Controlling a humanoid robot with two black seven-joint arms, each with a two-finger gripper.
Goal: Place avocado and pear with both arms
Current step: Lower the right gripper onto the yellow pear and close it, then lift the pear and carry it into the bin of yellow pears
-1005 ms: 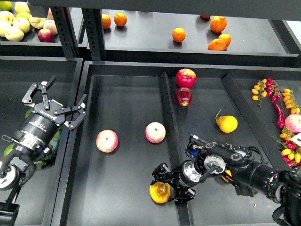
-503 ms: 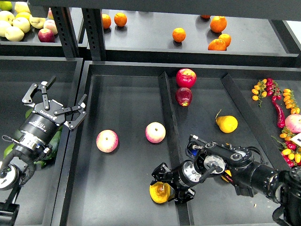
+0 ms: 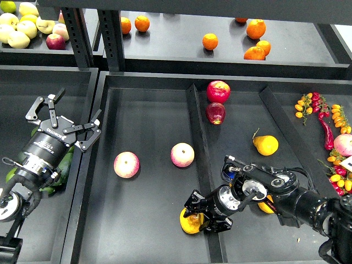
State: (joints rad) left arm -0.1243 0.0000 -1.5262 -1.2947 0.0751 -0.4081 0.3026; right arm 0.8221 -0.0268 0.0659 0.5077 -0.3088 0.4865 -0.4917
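The pear (image 3: 189,221), yellow-orange with a brownish blotch, lies at the front of the middle tray against the divider. My right gripper (image 3: 198,215) reaches in from the right, and its black fingers are closed around the pear's right side. The dark green avocado (image 3: 65,160) lies in the left tray, mostly hidden under my left forearm. My left gripper (image 3: 65,121) is above and beyond the avocado, over the left tray's right wall, with its fingers spread open and empty.
Two pink-and-yellow apples (image 3: 126,164) (image 3: 182,154) lie in the middle tray (image 3: 148,110). Two red apples (image 3: 218,91) and a yellow pear (image 3: 266,144) lie right of the divider (image 3: 193,121). Oranges (image 3: 209,40) are on the back shelf. Peppers and small tomatoes (image 3: 324,118) lie at the far right.
My right gripper has shifted slightly right and up with the pear in it, covering more of the fruit. The left arm has not moved.
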